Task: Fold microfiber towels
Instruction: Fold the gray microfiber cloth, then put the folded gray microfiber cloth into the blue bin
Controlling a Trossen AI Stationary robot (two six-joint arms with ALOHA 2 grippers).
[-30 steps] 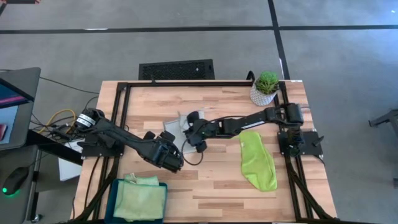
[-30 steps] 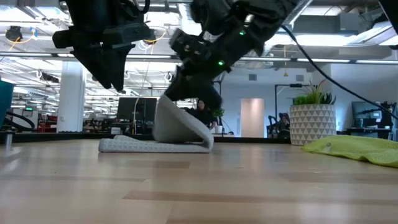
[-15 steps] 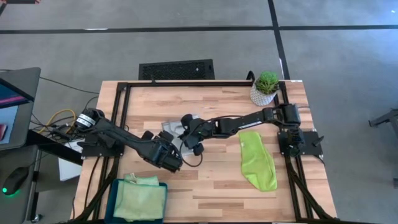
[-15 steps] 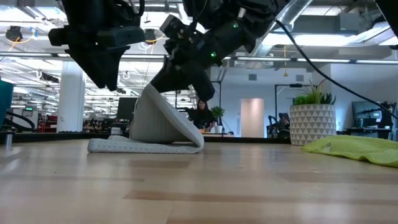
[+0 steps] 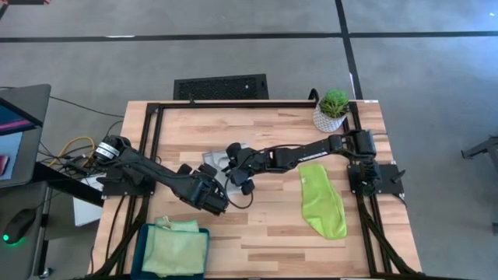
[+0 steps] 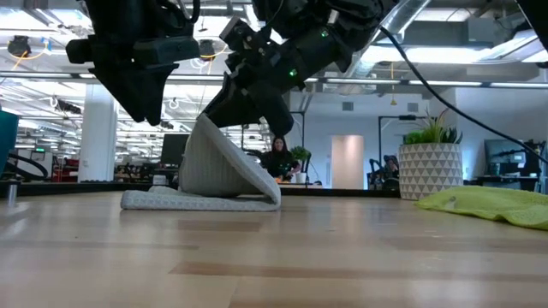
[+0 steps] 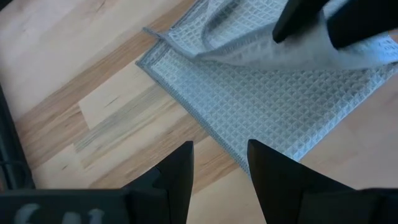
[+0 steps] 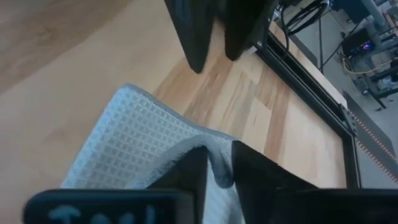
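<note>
The pale grey-green towel lies near the table's middle. Its lower layer is flat on the wood and one side is curled up and over. My right gripper reaches in from the right and is opening at that raised side. My left gripper hangs open just above the towel's near edge, with nothing between its fingers. A lime green towel lies crumpled at the right. Green towels sit in the teal bin. My right gripper is opening, with the towel's raised edge between its two fingertips. The fingers slant down from the table's right. The raised side arches up from a fold that rests on the table. The rest of the towel lies flat.
A potted plant stands at the far right corner. The black frame rails run along the table's left, far and right sides. The teal bin sits at the near left edge. Bare wood lies between the bin and the lime towel.
My right gripper has moved toward the table's left with the raised side of the grey towel. That has drawn the flap further over the flat layer and shifted the whole towel a little left. My right gripper is now opening.
</note>
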